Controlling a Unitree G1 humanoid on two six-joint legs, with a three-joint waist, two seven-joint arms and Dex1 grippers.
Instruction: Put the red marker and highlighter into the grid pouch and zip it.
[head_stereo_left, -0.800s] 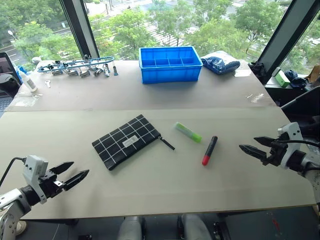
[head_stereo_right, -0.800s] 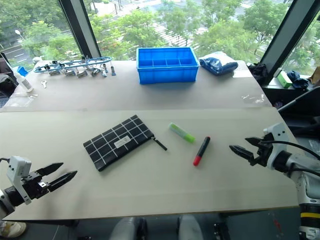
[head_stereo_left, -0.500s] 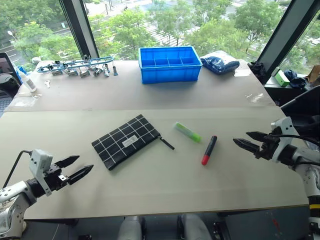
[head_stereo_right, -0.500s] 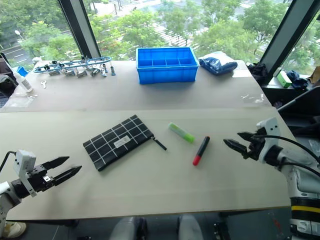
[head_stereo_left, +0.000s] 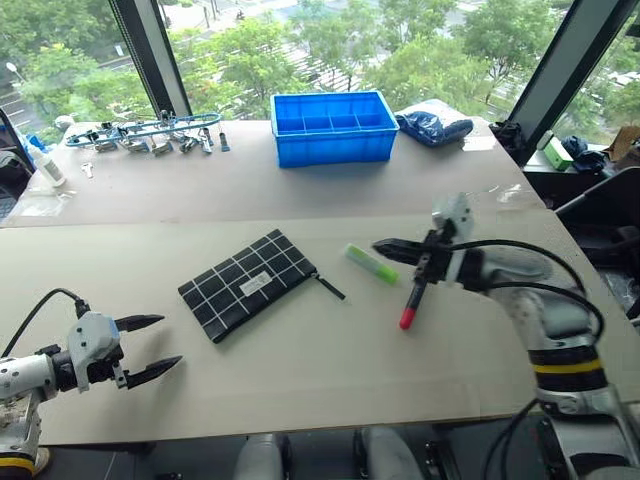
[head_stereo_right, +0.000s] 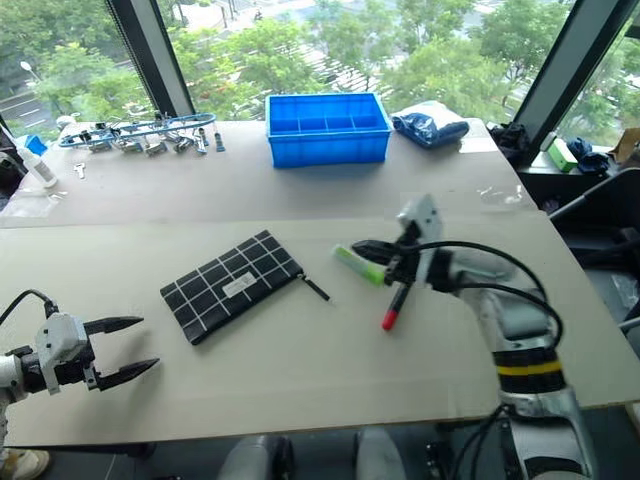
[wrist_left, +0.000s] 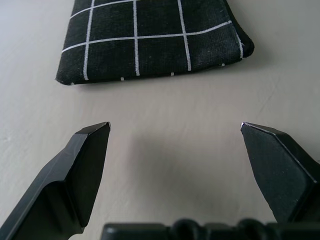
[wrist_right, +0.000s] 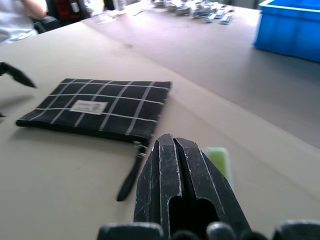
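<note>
On the pale counter (head_stereo_left: 300, 370), the right pincer (head_stereo_left: 385, 246), now closed and empty, has swung inward over the light-green highlighter (head_stereo_left: 370, 264). The left pincer (head_stereo_left: 148, 347) stays spread near the front-left edge.

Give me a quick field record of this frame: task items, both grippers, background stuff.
grid pouch: flat on the table, zipper pull pointing toward the highlighter
highlighter: on the table, right of the pouch, not in it
red marker: on the table, right of the highlighter, red end nearest the robot
left gripper: open, low over the table, short of the pouch
right gripper: shut, empty, above the highlighter
blue bin: far side of the table
</note>
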